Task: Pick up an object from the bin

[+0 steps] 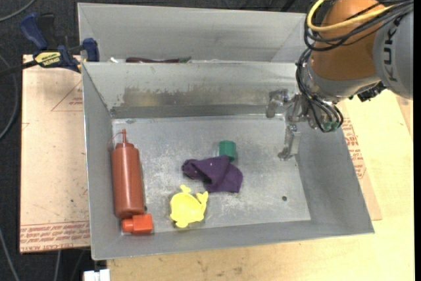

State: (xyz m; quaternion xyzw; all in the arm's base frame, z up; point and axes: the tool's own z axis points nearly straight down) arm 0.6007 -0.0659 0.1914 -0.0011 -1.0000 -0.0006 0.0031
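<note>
My gripper (287, 141) hangs over the right part of the bin floor, near the back wall, with bare metal below it. The closest thing is a small green cap-like piece (227, 149), well to the gripper's left. It touches a crumpled purple cloth (216, 173) lying in the middle of the bin. In front of the cloth lies a yellow rubbery toy (189, 206).
A reddish-brown squeeze bottle (127, 179) lies lengthwise along the left wall, with an orange cap (138, 224) at its near end. The arm with its orange cover comes in over the bin's right rim. Bare floor lies at the right and along the back.
</note>
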